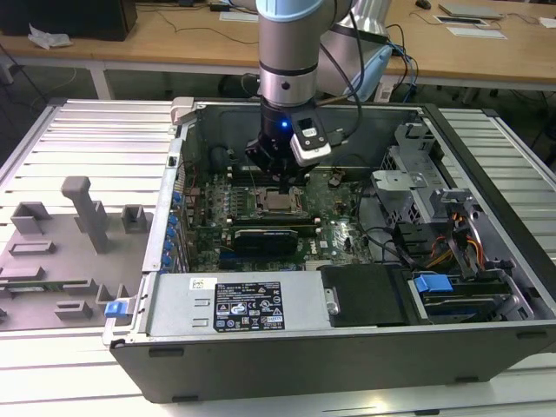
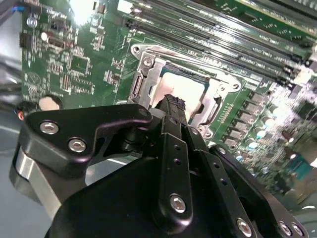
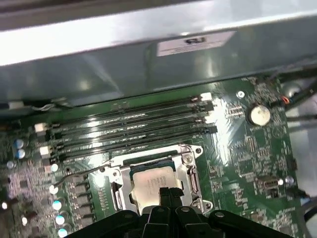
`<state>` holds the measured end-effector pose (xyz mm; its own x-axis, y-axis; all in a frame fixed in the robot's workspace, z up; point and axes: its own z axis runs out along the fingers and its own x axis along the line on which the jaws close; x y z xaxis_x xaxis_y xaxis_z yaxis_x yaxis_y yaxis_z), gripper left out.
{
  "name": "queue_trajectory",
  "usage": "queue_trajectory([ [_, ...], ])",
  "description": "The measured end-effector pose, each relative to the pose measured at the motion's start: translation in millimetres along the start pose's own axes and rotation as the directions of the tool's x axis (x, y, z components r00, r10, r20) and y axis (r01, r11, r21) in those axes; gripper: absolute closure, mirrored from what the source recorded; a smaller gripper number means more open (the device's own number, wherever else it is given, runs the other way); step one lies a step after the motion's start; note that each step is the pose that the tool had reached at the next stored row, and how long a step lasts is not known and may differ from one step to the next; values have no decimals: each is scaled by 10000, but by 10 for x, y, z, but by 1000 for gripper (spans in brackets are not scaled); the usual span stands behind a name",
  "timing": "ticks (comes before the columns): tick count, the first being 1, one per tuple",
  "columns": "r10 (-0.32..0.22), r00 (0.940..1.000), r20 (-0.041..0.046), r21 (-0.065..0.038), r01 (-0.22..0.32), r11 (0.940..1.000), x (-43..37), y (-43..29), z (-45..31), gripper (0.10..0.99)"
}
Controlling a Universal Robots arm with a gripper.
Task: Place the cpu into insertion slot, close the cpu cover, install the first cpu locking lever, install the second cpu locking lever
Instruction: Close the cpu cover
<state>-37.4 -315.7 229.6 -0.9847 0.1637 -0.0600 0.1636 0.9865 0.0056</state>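
nearest me, a black sticker point(image 1: 248, 306) on the power supply box point(image 1: 178, 304); print not legible. behind it the gripper point(image 1: 281, 180) hung over the socket, fingers pinched together on nothing, tips at the edge of the cpu point(image 3: 148, 184). the cpu sat in the insertion slot point(image 3: 148, 163); the cpu cover point(image 3: 191, 174) appeared lowered around it. one locking lever point(image 3: 79, 173) stuck out loose, so i judged the lever step in hand; latching would have called for a steady downward press, clear of the chip. farthest, a white label point(image 3: 195, 43) on the case wall point(image 3: 99, 74), unreadable.
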Motion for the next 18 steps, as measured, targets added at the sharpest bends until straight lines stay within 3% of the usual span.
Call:
queue_trajectory([
  [3,-670,9978,-2,-36,670,9977,0,0,1,980],
  [7,-742,9972,-6,-33,742,9972,0,0,1,980],
  [10,-742,9964,-404,3,743,9972,-6,1,3,980],
  [12,-742,9962,-446,8,743,9972,-6,1,3,980],
  [18,-1136,9925,-448,-50,1135,9935,-3,-8,13,980],
])
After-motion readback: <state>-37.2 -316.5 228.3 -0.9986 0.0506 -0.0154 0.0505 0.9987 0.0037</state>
